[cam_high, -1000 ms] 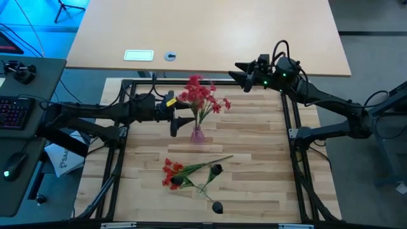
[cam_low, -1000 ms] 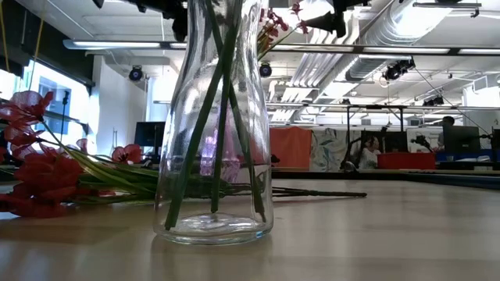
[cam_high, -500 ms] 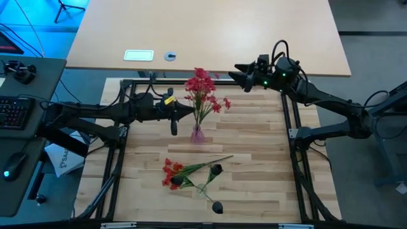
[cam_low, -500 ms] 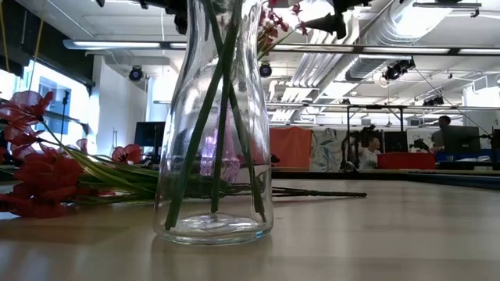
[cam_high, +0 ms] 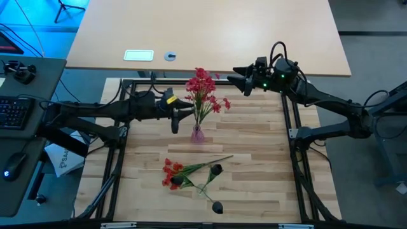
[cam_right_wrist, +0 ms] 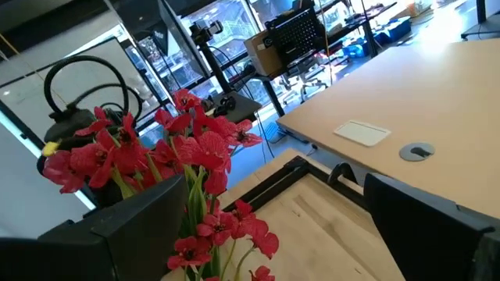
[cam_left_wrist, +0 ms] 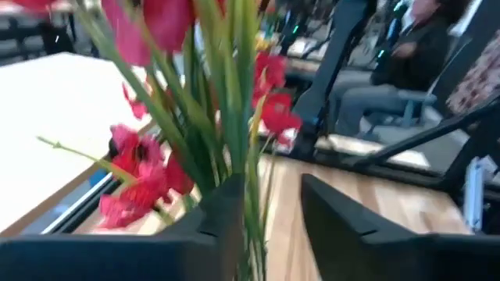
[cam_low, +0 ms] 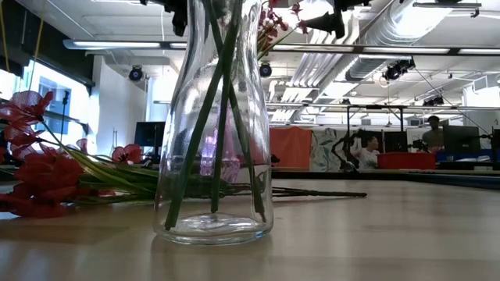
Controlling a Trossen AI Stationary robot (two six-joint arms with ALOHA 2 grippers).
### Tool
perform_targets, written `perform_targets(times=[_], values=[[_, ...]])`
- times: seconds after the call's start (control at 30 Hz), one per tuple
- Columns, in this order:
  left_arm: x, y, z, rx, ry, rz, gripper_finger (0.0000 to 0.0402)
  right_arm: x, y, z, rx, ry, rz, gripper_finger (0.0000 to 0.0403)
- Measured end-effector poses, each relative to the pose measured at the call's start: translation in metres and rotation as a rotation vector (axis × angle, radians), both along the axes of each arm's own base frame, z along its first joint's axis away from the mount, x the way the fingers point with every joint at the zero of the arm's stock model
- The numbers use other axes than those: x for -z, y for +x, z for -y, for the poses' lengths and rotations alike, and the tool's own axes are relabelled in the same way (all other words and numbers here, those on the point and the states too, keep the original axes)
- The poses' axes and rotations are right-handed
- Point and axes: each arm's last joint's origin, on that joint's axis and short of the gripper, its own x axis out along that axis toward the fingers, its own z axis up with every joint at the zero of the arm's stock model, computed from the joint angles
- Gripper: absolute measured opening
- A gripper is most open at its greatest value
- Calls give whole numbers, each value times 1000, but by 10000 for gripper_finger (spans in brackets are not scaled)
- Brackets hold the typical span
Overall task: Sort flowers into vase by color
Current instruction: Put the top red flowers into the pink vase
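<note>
Stems of the red flowers stand upright in the pink vase, between the left claw fingers (narrowly parted); right claw waits, open.

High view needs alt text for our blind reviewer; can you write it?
Seen from above, red flowers stand in a small vase with the left gripper beside their stems. The right gripper waits at the far edge; more flowers lie nearer.

Bright-red flowers on green stalks fill a pink-tinted vase.
</note>
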Motion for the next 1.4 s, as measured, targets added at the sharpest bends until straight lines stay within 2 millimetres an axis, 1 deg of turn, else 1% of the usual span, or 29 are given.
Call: perform_targets(times=[0.1, 0.2, 0.3, 0.43, 0.53, 0.6, 0.67, 0.77, 0.8, 0.83, 0.97, 1.07, 1.2, 1.27, 1.4], values=[[1, 7, -1, -9, -3, -28, 169, 0, 0, 0, -1, -9, -3, 387], [5, 15, -2, -21, 3, -54, 203, 0, 0, 0, 0, -9, -4, 387], [8, 24, -3, -31, 26, -79, 217, 1, 0, 0, 0, -6, -7, 387], [10, 30, -4, -40, 65, -88, 215, 3, 0, 0, 0, 4, -24, 387], [8, 31, -5, -61, 98, -68, 197, 4, 0, 0, 1, 19, -33, 387], [7, 30, -6, -88, 130, -73, 169, 4, 0, 0, 1, 23, -37, 387], [7, 30, -7, -108, 165, -78, 126, 4, 0, 0, 1, 24, -37, 387], [5, 30, -7, -118, 194, -69, 38, 4, 0, 0, 1, 24, -37, 387], [4, 31, -7, -118, 193, -65, 20, 4, 0, 0, 1, 23, -37, 387], [4, 31, -7, -120, 187, -57, 13, 4, 0, 0, 1, 23, -37, 387], [-6, 25, -5, -106, 164, 4, 5, 4, 0, 0, 1, 23, -37, 387], [-21, 11, 1, -75, 148, 71, 3, 4, 0, 0, 1, 12, -41, 387], [-40, -8, 9, -38, 172, 139, 1, 4, 0, 0, 2, 4, -43, 387], [-43, -13, 11, -28, 184, 144, 1, 4, 0, 0, 2, 2, -43, 387], [-44, -13, 17, 24, 233, 145, 1, 4, 0, 0, 12, 1, -44, 387]])
